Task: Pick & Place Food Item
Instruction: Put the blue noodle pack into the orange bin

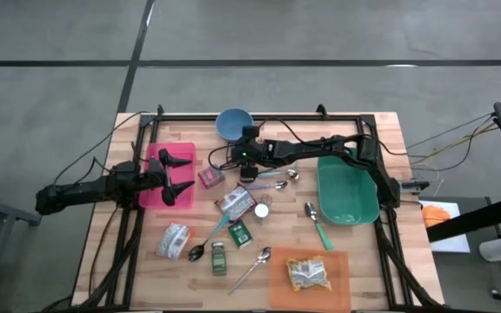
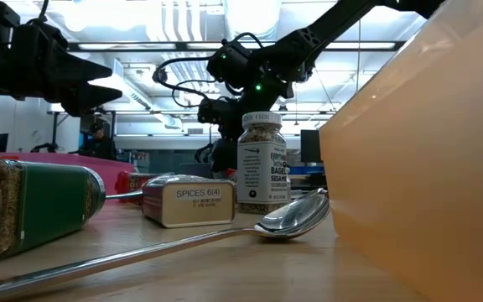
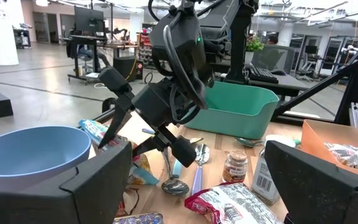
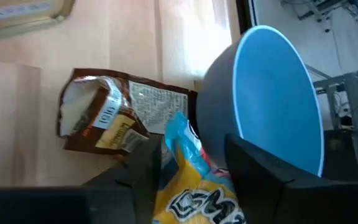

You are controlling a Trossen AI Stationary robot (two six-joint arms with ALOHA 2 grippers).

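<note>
Wide wooden table [image 1: 372, 287], crowded with bits and pieces, and two dark arms at work over it. The right arm stretches from the right side across to the far middle, and the right gripper [image 1: 247, 165] is down just beside the blue bowl [image 1: 233, 123]. The left arm lies low along the left side. The left gripper [image 1: 185, 178] hovers over the pink tub [image 1: 185, 149] with its fingers spread wide and nothing between them.

Next biggest is the green tub [image 1: 346, 187], sitting on the right half of the table under the right arm. Near the front edge there's an orange bin [image 1: 281, 291] with a crinkled packet [image 1: 308, 274] lying in it.

Now the action — the right wrist view shows a yellow and blue snack bag [image 4: 188, 193] sitting between that gripper's dark fingers [image 4: 129, 177]. They are drawn part-way in and still closing on the bag, so it's not yet a grip. The bag sits right against the bowl's outer wall. Whether it is off the wood, I cannot tell. Just beside it a torn brown packet [image 4: 104, 121] lies flat on the table.

Down to the small stuff — from table height a seasoning jar [image 2: 261, 164] stands upright, a flat spice tin [image 2: 189, 201] lies just beside it, and a spoon [image 2: 292, 216] lies in front of both, bowl end nearest the jar.
</note>
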